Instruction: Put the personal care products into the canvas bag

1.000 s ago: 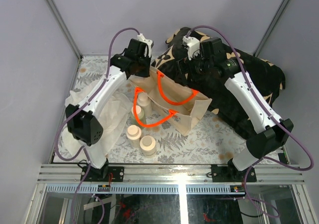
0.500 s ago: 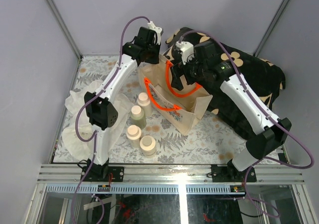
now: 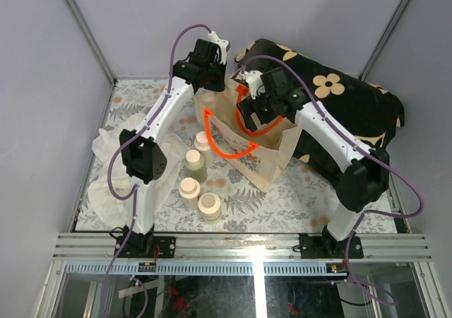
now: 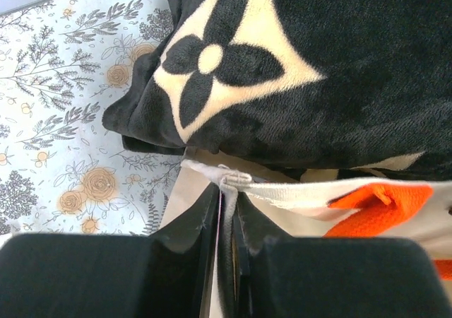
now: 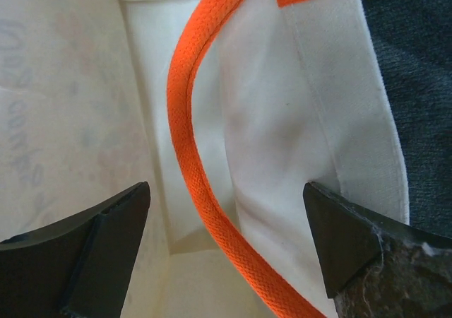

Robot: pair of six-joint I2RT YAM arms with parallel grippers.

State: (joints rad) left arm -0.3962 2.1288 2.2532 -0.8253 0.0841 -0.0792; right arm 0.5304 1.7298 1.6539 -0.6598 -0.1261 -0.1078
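Canvas bag (image 3: 263, 159): beige, boxy, orange loop handles (image 3: 226, 148), upright mid-bench (image 3: 296, 191), mouth spread, likely for loading. Far-left rim pinched tight in left gripper (image 4: 226, 191); right gripper (image 5: 226, 191) spread wide inside mouth, gripping nothing. Four cream-capped bottles (image 3: 195, 164) upright just left of bag, none seen inside.

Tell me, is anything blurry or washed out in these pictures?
Top external: evenly lit and sharp, no hard shadows on the table. Left wrist: the black cloth is crisp, the left gripper a featureless dark mass. Right wrist: the inside of the canvas bag looks pale and washed out; the orange handle weave is sharp.
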